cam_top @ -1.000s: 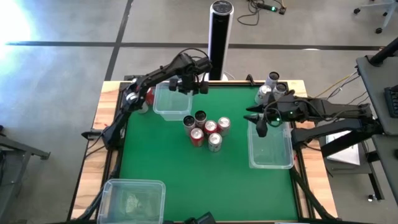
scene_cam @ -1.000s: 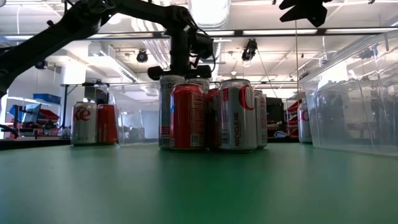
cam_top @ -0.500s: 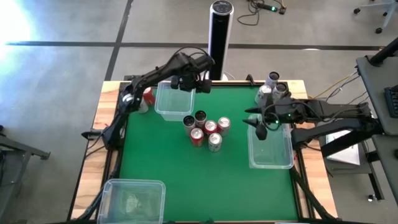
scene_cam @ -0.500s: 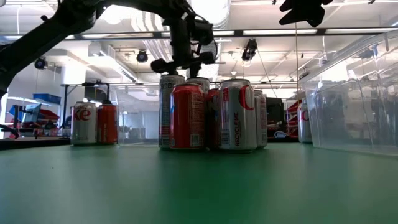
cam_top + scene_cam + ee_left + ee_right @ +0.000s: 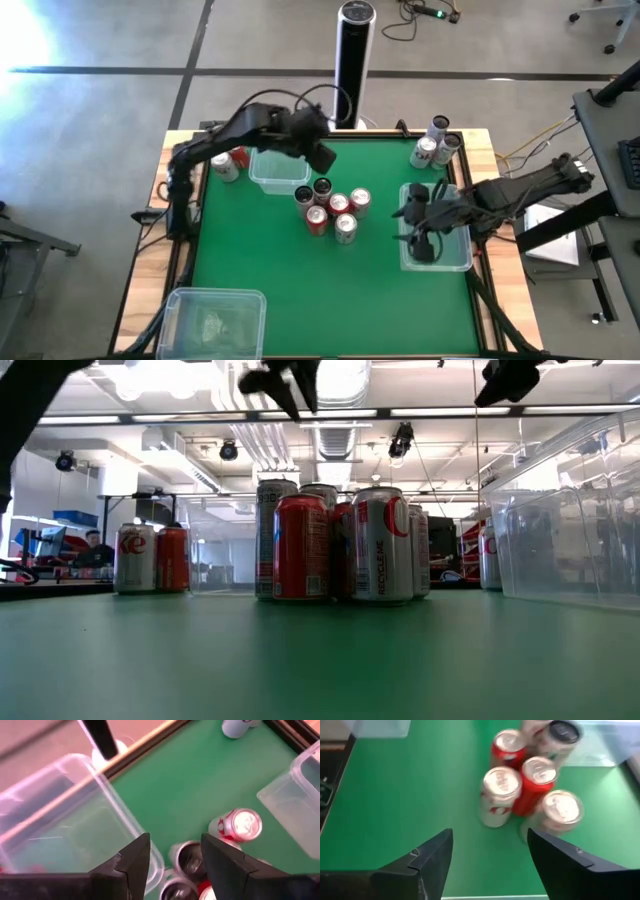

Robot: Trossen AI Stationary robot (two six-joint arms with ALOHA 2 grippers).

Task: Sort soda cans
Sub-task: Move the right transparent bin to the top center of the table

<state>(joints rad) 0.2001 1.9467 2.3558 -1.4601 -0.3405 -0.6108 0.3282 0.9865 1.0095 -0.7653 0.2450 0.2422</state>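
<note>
Six soda cans [image 5: 329, 208] stand upright in a tight cluster mid-table, just below the left gripper [image 5: 322, 158]: red, silver and dark ones touching. Two more sit by its arm, three far off.

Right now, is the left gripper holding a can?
No, the left gripper is open and empty above the cans in the middle.

Cans [image 5: 330, 542]: glossy metal, mostly silver tops. Bins [image 5: 278, 170]: clear, smooth plastic. Table [image 5: 270, 250]: matt green cloth-like top, wood edge. My fingers [image 5: 135, 865]: matt dark plastic.
</note>
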